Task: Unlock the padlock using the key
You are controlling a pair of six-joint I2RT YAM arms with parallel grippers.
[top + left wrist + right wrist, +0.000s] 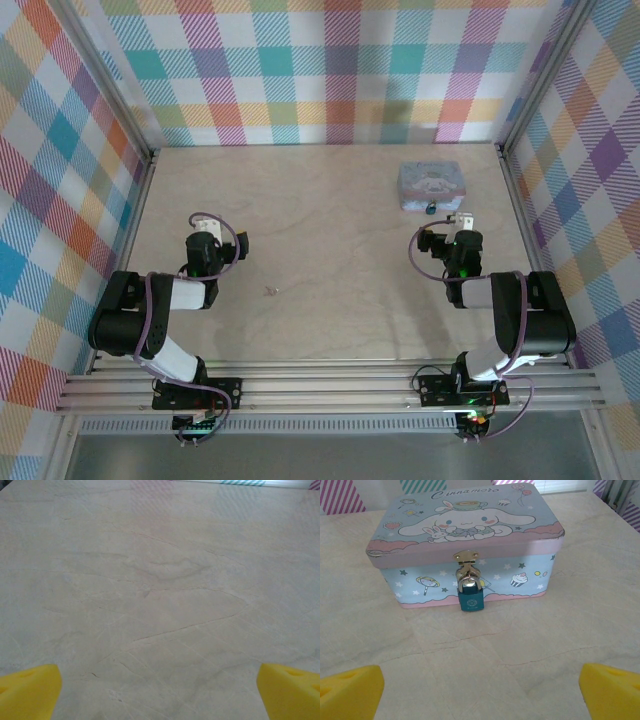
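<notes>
On the pale marble-patterned tabletop [330, 230] within plaid walls, the left gripper [160, 690] and right gripper [480, 690] gape wide and empty; the thin silvery metal key [270, 291], flat at the left gripper's 4 o'clock, could skid from a pinch, and the small dark-blue padlock [471, 599], hanging at the 6 o'clock face of the pale-blue cartoon-lidded tin [420, 582], could swing aside.

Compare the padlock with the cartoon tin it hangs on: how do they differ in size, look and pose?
Size: the padlock is far smaller than the tin. Look: the padlock is plain dark teal; the tin is pale blue and pink with cartoon art. Pose: the tin sits flat on the table; the padlock hangs upright from the tin's hasp. Both are shut.
</notes>
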